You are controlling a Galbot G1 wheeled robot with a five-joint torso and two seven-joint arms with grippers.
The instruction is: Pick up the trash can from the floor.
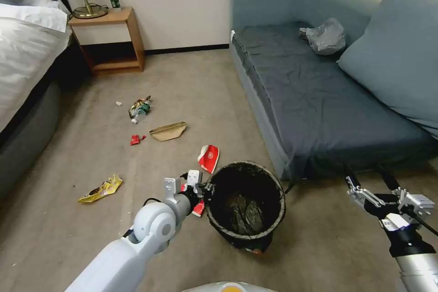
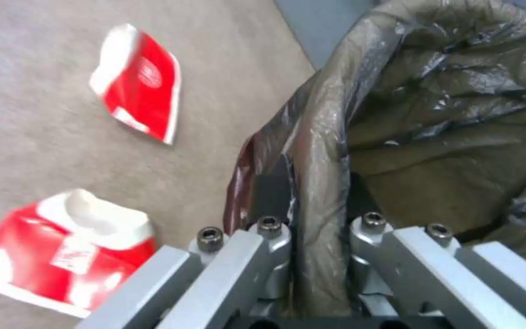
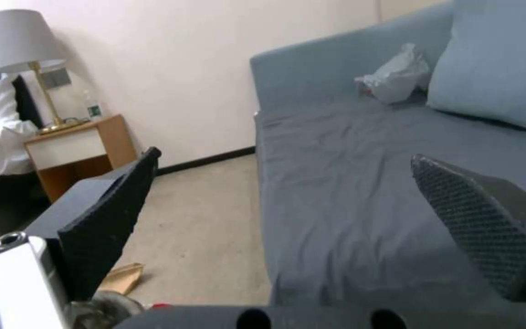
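While the trash can (image 1: 245, 205) stands on the floor (image 1: 82, 237) just in front of the blue sofa (image 1: 319, 100), our left gripper (image 1: 206, 188) is at its near-left rim. In the left wrist view we see our left gripper (image 2: 315, 201) straddling that rim, one finger outside the wall and one inside, jaws closed narrow on the black-bag-covered edge of the trash can (image 2: 433, 114). The can looks slightly tilted, its mouth toward us, and the black bag sags loose inside.

Two red-and-white cartons lie on the carpet by the can: one (image 1: 209, 157) just beyond our left gripper, another (image 2: 62, 256) touching or nearly under the gripper. Farther off we see a brown paper bag (image 1: 168, 131), a yellow wrapper (image 1: 101, 189) and a small red scrap (image 1: 136, 139).

Our right gripper (image 1: 372, 182) hangs well apart on the right, near the sofa front, jaws wide and holding nothing; its black fingers (image 3: 107, 214) point at the sofa seat.
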